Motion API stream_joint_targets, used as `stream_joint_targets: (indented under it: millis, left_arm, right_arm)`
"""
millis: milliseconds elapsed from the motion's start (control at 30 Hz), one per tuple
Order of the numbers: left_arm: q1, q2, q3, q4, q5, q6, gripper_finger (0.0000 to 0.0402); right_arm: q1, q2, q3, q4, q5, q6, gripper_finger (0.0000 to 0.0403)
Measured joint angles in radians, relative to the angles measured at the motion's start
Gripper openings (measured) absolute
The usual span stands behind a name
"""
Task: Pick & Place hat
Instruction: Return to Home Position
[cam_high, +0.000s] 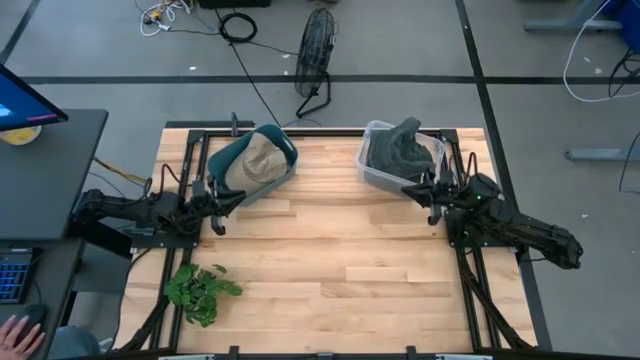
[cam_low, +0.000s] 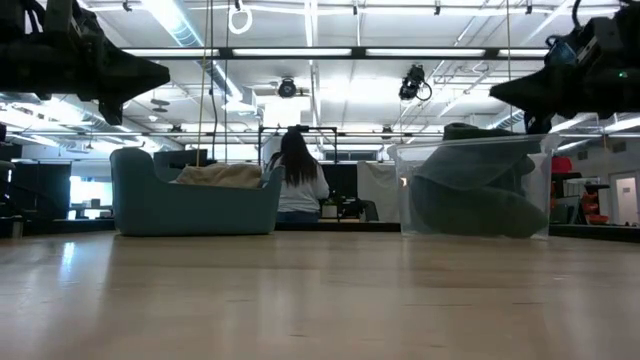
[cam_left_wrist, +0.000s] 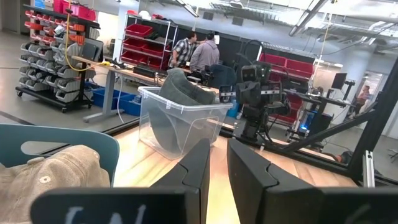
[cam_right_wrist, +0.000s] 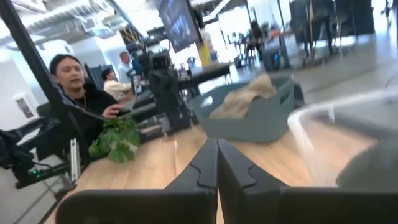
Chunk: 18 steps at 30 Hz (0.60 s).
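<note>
Over the pale wooden table (cam_high: 340, 260), high view: a dark grey-green fabric hat lies in the clear plastic bin (cam_high: 365, 170) at the far right. This is evidently the drop-off point, so the sorting looks finished. A beige cloth hat (cam_high: 255, 165) lies in the blue rounded tub (cam_high: 222, 158) at the far left. The left gripper (cam_high: 218, 208) sits just beside the tub and the right gripper (cam_high: 428, 195) just beside the bin, each near its own table edge, a parking pose by the look of it.

Low view: bin and tub stand on the wood well apart; the hat presses against the clear wall and rises above its rim.

Left wrist view: the left gripper's fingers (cam_left_wrist: 193, 171) show a narrow slit between them and grip nothing.

Right wrist view: the right gripper's fingers (cam_right_wrist: 202, 171) meet, clenched on nothing.
</note>
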Motion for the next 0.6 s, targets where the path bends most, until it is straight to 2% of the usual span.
stream_joint_targets:
  millis: [133,367,600]
  left_arm:
    - [0.0,0.0,0.0,0.0,0.0,0.0,0.0057]
    - [0.0,0.0,0.0,0.0,0.0,0.0,0.0058]
    - [0.0,0.0,0.0,0.0,0.0,0.0,0.0058]
  right_arm:
    - [0.015,-0.001,0.003,0.035,0.029,-0.089,0.0001]
    - [0.019,-0.001,0.004,-0.03,0.165,-0.223,0.0001]
    - [0.019,-0.001,0.004,-0.027,0.176,-0.276,0.0017]
